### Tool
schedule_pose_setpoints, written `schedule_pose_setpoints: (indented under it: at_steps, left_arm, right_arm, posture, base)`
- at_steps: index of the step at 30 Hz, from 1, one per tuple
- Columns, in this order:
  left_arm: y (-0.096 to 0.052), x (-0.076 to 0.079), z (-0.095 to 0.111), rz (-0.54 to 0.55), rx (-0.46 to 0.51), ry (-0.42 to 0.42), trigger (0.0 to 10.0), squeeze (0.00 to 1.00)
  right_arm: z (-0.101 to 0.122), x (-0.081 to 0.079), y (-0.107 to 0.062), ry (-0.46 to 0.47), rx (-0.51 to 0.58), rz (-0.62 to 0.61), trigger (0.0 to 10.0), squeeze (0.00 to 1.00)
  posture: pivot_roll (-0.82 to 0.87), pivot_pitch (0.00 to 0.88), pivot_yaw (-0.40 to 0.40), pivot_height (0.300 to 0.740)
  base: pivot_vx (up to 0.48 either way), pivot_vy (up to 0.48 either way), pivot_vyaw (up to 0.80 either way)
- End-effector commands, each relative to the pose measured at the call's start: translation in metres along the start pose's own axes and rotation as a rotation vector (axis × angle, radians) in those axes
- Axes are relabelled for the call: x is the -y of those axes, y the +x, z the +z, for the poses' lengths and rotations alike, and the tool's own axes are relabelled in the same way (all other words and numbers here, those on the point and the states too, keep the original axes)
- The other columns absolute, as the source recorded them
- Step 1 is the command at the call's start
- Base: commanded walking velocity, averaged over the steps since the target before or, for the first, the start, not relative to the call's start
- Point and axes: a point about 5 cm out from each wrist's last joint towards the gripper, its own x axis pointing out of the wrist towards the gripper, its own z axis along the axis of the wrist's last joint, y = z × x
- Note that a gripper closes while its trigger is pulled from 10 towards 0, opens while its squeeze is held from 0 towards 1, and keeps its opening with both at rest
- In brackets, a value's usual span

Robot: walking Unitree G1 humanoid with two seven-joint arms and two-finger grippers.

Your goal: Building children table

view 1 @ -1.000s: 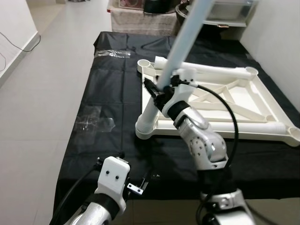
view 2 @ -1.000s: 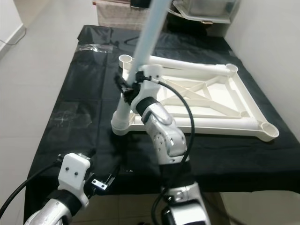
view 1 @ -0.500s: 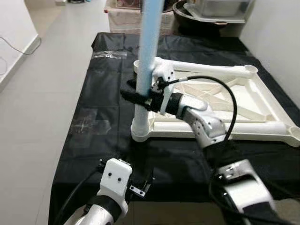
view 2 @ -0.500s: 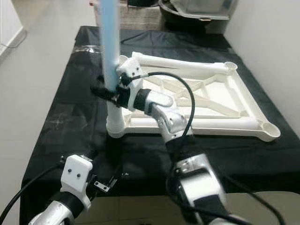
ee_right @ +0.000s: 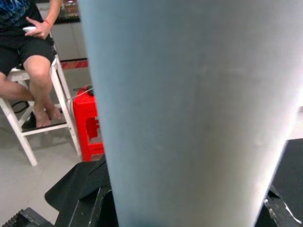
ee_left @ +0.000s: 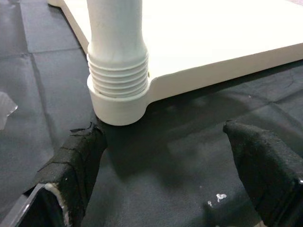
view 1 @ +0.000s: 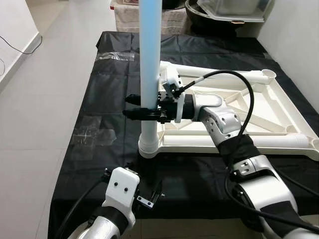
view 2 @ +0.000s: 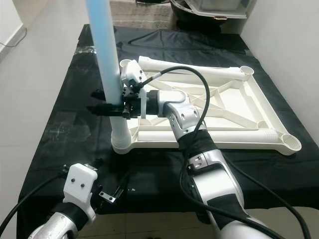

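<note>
A white tabletop frame [view 1: 224,142] lies upside down on a black cloth [view 1: 109,99]. A light blue table leg [view 1: 150,59] stands upright in the frame's near-left corner socket [view 1: 148,145]. My right gripper [view 1: 138,106] is shut on this leg a little above the socket, its black fingers on either side. The leg's blue surface [ee_right: 189,109] spans the right wrist view. My left gripper [ee_left: 165,142] stays open low at the cloth's front edge, just short of the socket [ee_left: 116,94], with nothing between its fingers.
Empty sockets sit at the frame's far-right [view 1: 267,74] and near-right [view 1: 314,144] corners. Clear plastic wrap [view 1: 118,56] lies on the cloth at far left. Bins [view 1: 229,10] stand behind the cloth. A person [ee_right: 28,52] sits on a white stool beside a red stool [ee_right: 89,130].
The blue leg has swung from leaning right to standing upright in the corner socket. My right arm has reached further left with it. The left gripper has stayed low.
</note>
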Motion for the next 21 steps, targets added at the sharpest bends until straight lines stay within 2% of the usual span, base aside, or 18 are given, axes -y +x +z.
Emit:
schedule_pose_setpoints:
  at_steps: [1,6,10,16,18,19,20,21]
  left_arm:
    - [-0.001,0.002,-0.001,-0.002,-0.011,-0.001,10.0,0.00]
    - [0.000,0.001,-0.001,-0.002,-0.011,-0.002,10.0,0.00]
    - [0.000,0.002,-0.003,-0.003,-0.012,0.000,10.0,0.00]
    - [-0.001,0.002,-0.004,-0.004,-0.014,0.001,10.0,0.00]
    - [-0.001,0.002,-0.004,-0.006,-0.015,0.001,10.0,0.00]
    - [-0.001,0.001,-0.004,-0.008,-0.015,0.003,10.0,0.00]
    - [-0.001,0.001,-0.004,-0.008,-0.015,0.003,10.0,0.00]
    - [0.000,0.001,-0.004,-0.009,-0.015,0.005,10.0,0.00]
  right_arm:
    - [-0.051,-0.011,0.004,0.182,-0.077,0.000,0.0,0.00]
    - [-0.055,-0.024,-0.006,0.246,-0.005,0.080,0.0,0.00]
    - [-0.066,-0.030,-0.013,0.246,-0.011,0.016,0.0,0.00]
    - [-0.071,-0.036,-0.015,0.235,-0.016,-0.005,0.0,0.00]
    - [-0.074,-0.035,-0.016,0.222,-0.033,-0.042,0.0,0.00]
    - [-0.076,-0.033,-0.016,0.201,-0.065,-0.118,0.0,0.00]
    - [-0.076,-0.033,-0.016,0.201,-0.065,-0.118,0.0,0.00]
    - [-0.076,-0.030,-0.018,0.175,-0.101,-0.201,0.0,0.00]
  posture:
    - [0.08,0.225,-0.089,0.740]
    - [0.08,0.223,-0.087,0.740]
    - [0.08,0.203,-0.086,0.740]
    - [0.08,0.196,-0.082,0.740]
    - [0.08,0.194,-0.081,0.740]
    - [0.07,0.195,-0.078,0.740]
    - [0.07,0.195,-0.078,0.740]
    - [0.08,0.195,-0.077,0.740]
  base:
    - [0.000,0.000,0.00]
    - [0.000,0.000,0.00]
    - [0.000,0.000,0.00]
    - [0.000,0.000,0.00]
    - [0.000,0.000,0.00]
    - [0.000,0.000,0.00]
    - [0.000,0.000,0.00]
    - [0.000,0.000,0.00]
